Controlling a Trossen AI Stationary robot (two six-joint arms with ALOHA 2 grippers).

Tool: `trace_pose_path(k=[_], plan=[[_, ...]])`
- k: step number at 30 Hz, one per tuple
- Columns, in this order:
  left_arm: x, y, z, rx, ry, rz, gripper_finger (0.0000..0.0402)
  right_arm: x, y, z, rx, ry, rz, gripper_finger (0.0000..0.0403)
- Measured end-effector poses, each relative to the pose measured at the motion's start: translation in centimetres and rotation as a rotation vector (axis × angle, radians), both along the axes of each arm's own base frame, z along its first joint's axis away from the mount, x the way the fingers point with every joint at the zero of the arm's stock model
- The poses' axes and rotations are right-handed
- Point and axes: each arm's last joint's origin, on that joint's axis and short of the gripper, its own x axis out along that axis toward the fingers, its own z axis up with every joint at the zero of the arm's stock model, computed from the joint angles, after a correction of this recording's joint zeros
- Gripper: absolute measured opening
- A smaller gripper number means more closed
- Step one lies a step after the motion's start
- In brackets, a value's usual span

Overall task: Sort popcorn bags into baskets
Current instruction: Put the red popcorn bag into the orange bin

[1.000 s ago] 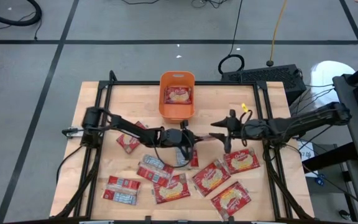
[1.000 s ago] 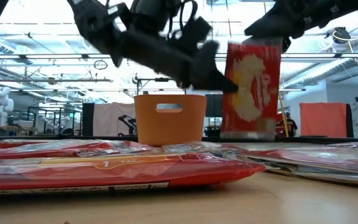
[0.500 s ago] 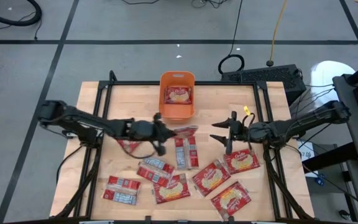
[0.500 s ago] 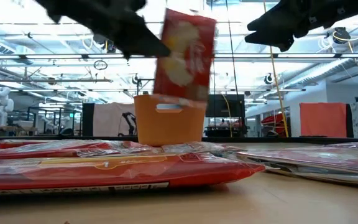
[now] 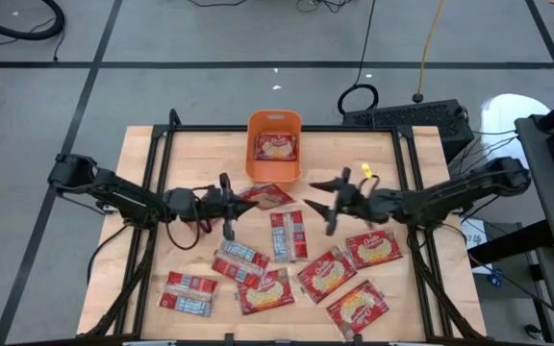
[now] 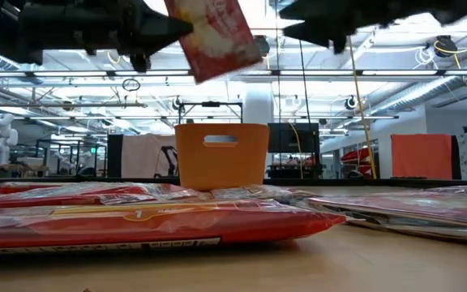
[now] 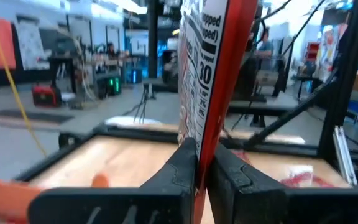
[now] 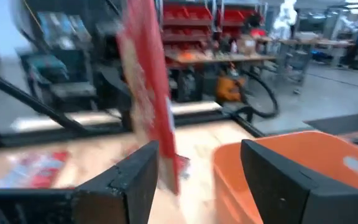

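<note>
1. Two dark arms meet near the table's middle in the high view. The left gripper (image 5: 231, 204) pinches a flat red popcorn packet (image 5: 264, 197) by one end, lifted clear of the wood just at six o'clock of the small orange plastic bin (image 5: 274, 165). One packet with a cream label (image 5: 275, 147) already lies inside the bin. The right gripper (image 5: 323, 204), fingers spread and empty, hovers at three o'clock of the carried packet, apparently ready to receive or steady it. Other packets lie scattered toward six o'clock.

2. Low view: the packet (image 6: 214, 32) hangs tilted in the air above the bin (image 6: 221, 154), the left gripper (image 6: 169, 27) pressed onto its edge. A loose packet (image 6: 152, 221) lies flat in the foreground.

3. Left wrist view: both dark fingers (image 7: 180, 171) close tight on the packet's (image 7: 207, 68) thin edge, so it stands upright.

4. Right wrist view: the spread fingers (image 8: 135, 177) frame the packet (image 8: 148, 87) edge-on, with the orange bin (image 8: 303, 162) beside it, suggesting the drop is near.
</note>
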Motion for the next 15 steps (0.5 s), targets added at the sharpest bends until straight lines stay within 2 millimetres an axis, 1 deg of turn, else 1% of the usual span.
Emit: trace_pose_path(k=[3, 7, 12, 15], plan=[[0.2, -0.3, 0.0, 0.032, 0.01, -0.012, 0.0025, 2.2, -0.4, 2.0, -0.01, 0.097, 0.039, 0.0217], [0.2, -0.5, 0.0, 0.052, 0.008, -0.019, 0.0025, 4.2, -0.9, 4.4, 0.017, 0.187, 0.105, 0.0217], [0.1, -0.7, 0.0, 0.084, 0.01, -0.023, 0.0026, 5.6, -1.5, 6.8, 0.042, 0.339, 0.162, 0.0217], [0.1, -0.7, 0.0, 0.094, 0.011, -0.02, 0.0026, 6.2, -1.6, 7.9, 0.051, 0.414, 0.192, 0.0217]])
